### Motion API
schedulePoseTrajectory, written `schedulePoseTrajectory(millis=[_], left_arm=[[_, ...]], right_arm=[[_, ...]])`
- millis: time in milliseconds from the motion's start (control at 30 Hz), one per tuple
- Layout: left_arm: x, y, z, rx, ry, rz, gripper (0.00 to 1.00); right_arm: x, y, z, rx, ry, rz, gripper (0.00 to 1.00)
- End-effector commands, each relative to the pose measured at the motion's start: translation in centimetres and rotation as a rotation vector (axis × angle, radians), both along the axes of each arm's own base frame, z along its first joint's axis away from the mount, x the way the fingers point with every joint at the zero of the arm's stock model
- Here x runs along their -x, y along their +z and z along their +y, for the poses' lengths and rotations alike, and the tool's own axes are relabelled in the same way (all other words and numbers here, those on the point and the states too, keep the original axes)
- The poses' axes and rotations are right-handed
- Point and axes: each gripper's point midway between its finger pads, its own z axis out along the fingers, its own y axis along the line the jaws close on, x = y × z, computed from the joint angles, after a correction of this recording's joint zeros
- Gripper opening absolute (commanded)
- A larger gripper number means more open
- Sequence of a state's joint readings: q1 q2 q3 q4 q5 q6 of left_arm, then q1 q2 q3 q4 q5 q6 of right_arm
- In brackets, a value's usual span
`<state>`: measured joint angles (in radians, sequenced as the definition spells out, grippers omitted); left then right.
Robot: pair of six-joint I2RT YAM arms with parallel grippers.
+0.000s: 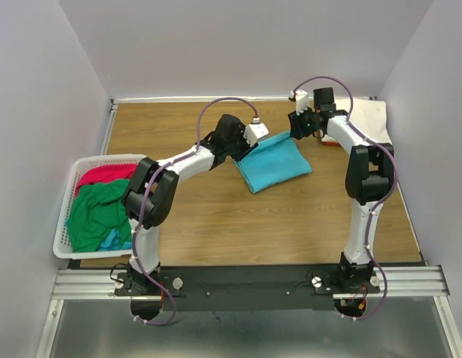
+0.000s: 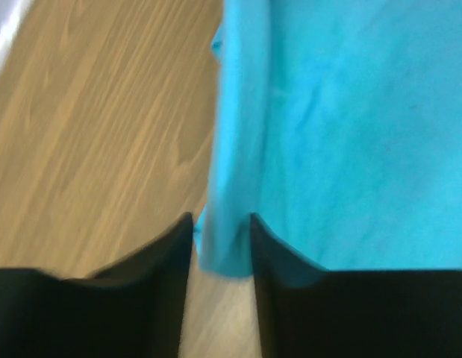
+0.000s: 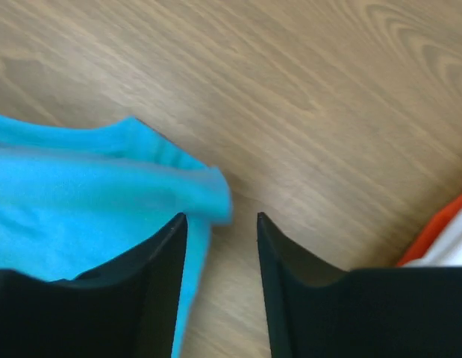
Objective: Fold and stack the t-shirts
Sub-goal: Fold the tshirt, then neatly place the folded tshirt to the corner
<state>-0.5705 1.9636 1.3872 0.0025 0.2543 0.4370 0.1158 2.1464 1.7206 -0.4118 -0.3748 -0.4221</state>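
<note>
A turquoise t-shirt (image 1: 274,162) lies folded on the wooden table (image 1: 216,224) at the centre. My left gripper (image 1: 249,142) is at its left edge; in the left wrist view the left gripper (image 2: 221,218) is open, with a fold of the turquoise t-shirt (image 2: 350,134) lying between the tips. My right gripper (image 1: 299,128) is over the shirt's far right corner. In the right wrist view the right gripper (image 3: 222,216) is open, the turquoise t-shirt (image 3: 81,194) touching only its left finger. Red (image 1: 104,175) and green (image 1: 96,212) t-shirts fill the basket.
The white lattice basket (image 1: 63,224) stands at the table's left edge. A cream-white t-shirt (image 1: 369,118) lies on an orange one (image 1: 329,142) at the back right, and that orange t-shirt (image 3: 436,237) shows in the right wrist view. Grey walls enclose the table.
</note>
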Motion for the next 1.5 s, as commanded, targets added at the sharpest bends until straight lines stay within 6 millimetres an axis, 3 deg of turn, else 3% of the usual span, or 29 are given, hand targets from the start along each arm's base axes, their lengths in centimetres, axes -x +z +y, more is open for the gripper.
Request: schedulePoseTrajectory(millis=[0,33,67,133,167,200,233,267,300,333,400,433,467,500,633,700,733,867,1000,1067,1100,1133,1167,1333,1467], left_arm=[[-2.4,-1.3,4.1,-0.034,0.3,0.073,0.68],[-3.3,-0.6,5.5,-0.046,0.38,0.04,0.78],[-3.8,0.4,6.1,-0.038,0.418,0.014,0.79],[-4.7,5.9,7.9,0.04,0.509,-0.089,0.79],[-4.8,5.9,8.3,0.039,0.526,-0.092,0.79],[-4.7,9.6,8.7,0.101,0.539,-0.156,0.79],[-4.0,10.0,9.3,0.117,0.545,-0.163,0.82],[-3.7,11.0,9.9,0.151,0.545,-0.173,0.83],[-3.0,14.0,10.1,0.221,0.525,-0.219,0.83],[-2.0,13.2,10.0,0.269,0.49,-0.165,0.84],[-0.6,14.2,9.5,0.36,0.431,-0.121,0.85],[0.9,13.3,8.5,0.413,0.364,-0.033,0.85],[1.5,12.3,8.8,0.444,0.367,0.029,0.84],[1.8,12.7,8.5,0.485,0.351,0.06,0.84],[5.9,8.3,6.3,0.619,0.281,0.322,0.8],[6.5,7.5,5.7,0.704,0.29,0.399,0.8],[7.1,5.9,5.7,0.708,0.307,0.446,0.8],[6.8,3.5,5.2,0.751,0.362,0.549,0.8],[5.1,0.9,4.2,0.757,0.437,0.648,0.8],[4.3,-0.1,3.9,0.762,0.493,0.711,0.8],[4.2,-2.2,3.8,0.741,0.534,0.768,0.8],[3.5,-2.1,3.4,0.747,0.541,0.784,0.8],[3.5,-3.5,3.1,0.737,0.569,0.836,0.79],[2.3,-5.8,2.9,0.717,0.686,0.887,0.7],[2.0,-8.1,3.7,0.637,0.799,0.903,0.7]], right_arm=[[-2.4,1.5,-2.3,0.001,-0.157,-0.038,0.6],[-2.4,1.8,-2.4,-0.005,-0.172,-0.042,0.63],[-2.1,2.0,-2.3,-0.014,-0.183,-0.034,0.67],[-1.1,3.6,-2.0,-0.054,-0.185,-0.039,0.77],[-0.8,3.1,-1.9,-0.058,-0.18,-0.026,0.82],[-0.3,3.3,-1.5,-0.089,-0.181,-0.011,0.83],[0.4,3.8,-0.9,-0.133,-0.151,0.002,0.91],[1.2,3.1,-0.7,-0.159,-0.15,0.035,0.91],[1.6,2.7,-0.4,-0.176,-0.147,0.056,0.92],[2.1,2.4,0.0,-0.204,-0.142,0.084,0.94],[2.8,1.3,0.5,-0.219,-0.127,0.122,0.94],[3.0,0.5,0.8,-0.232,-0.116,0.146,0.94],[3.0,0.3,1.0,-0.245,-0.12,0.162,0.94],[3.2,-0.3,1.2,-0.253,-0.12,0.184,0.94],[2.8,-1.9,1.4,-0.265,-0.132,0.236,0.94],[3.1,-3.3,1.4,-0.265,-0.14,0.275,0.94],[3.2,-3.6,1.5,-0.266,-0.14,0.286,0.93],[3.9,-5.5,1.8,-0.278,-0.146,0.35,0.92],[4.9,-6.6,2.3,-0.302,-0.129,0.406,0.9],[5.4,-6.8,2.8,-0.326,-0.117,0.43,0.89],[5.6,-6.8,2.8,-0.328,-0.115,0.435,0.89],[6.0,-7.0,3.0,-0.328,-0.114,0.446,0.89],[6.1,-7.0,3.0,-0.328,-0.113,0.449,0.88],[6.9,-7.5,3.3,-0.331,-0.111,0.472,0.87],[6.7,-7.4,3.1,-0.322,-0.122,0.466,0.87]])
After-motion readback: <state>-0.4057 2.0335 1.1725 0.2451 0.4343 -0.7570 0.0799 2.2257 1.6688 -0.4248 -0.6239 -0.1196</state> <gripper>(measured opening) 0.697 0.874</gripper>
